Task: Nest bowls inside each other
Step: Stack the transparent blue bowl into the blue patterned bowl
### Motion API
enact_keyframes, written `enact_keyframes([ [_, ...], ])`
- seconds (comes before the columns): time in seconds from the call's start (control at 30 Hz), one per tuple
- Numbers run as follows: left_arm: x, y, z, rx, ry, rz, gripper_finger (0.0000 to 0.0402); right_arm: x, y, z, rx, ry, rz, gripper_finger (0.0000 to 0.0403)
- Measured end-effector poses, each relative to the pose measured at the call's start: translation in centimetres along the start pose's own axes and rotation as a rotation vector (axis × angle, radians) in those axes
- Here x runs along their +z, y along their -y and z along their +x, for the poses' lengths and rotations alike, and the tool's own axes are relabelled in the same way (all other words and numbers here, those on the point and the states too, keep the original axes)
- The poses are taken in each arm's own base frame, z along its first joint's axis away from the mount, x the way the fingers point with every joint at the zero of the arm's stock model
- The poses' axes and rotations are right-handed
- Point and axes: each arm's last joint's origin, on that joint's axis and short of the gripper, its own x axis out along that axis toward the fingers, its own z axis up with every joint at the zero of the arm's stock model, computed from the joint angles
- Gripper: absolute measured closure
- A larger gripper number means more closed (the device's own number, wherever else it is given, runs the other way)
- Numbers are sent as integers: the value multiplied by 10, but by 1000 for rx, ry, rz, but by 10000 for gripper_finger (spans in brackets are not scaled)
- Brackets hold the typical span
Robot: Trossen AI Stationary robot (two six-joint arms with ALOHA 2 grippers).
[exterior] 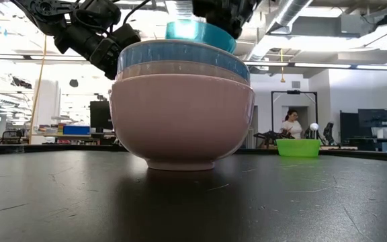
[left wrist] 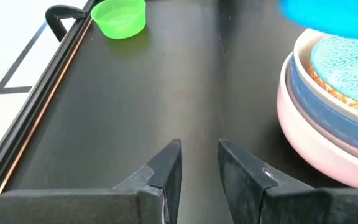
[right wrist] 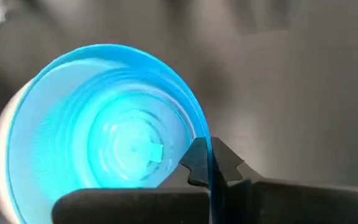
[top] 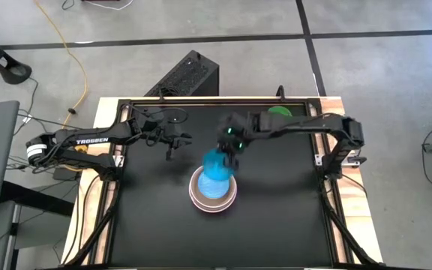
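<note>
Right wrist view: my right end effector (right wrist: 209, 163) clamped on light blue bowl (right wrist: 104, 118) rim; thin, light, slippery plastic; left end effector (left wrist: 199, 163) apart.

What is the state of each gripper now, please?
Left gripper: open, holding nothing, beside the stack of bowls.
Right gripper: shut on the rim of the small blue bowl, above the stack.

Black table (top: 276, 225): pink bowl (exterior: 180, 117) mid-table, green bowl (top: 280, 112) at far edge.
</note>
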Motion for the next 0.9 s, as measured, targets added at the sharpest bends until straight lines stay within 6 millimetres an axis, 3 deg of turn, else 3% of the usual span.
enact_keyframes([
  [0.1,0,0,0,1,3,-1,307,-2,-18,18,40,-26,-28,402],
  [0.23,0,0,0,-5,5,-8,307,-4,-25,36,56,-44,-16,402],
  [0.9,-1,1,0,-14,-15,-34,307,-8,-26,60,105,-80,15,389],
])
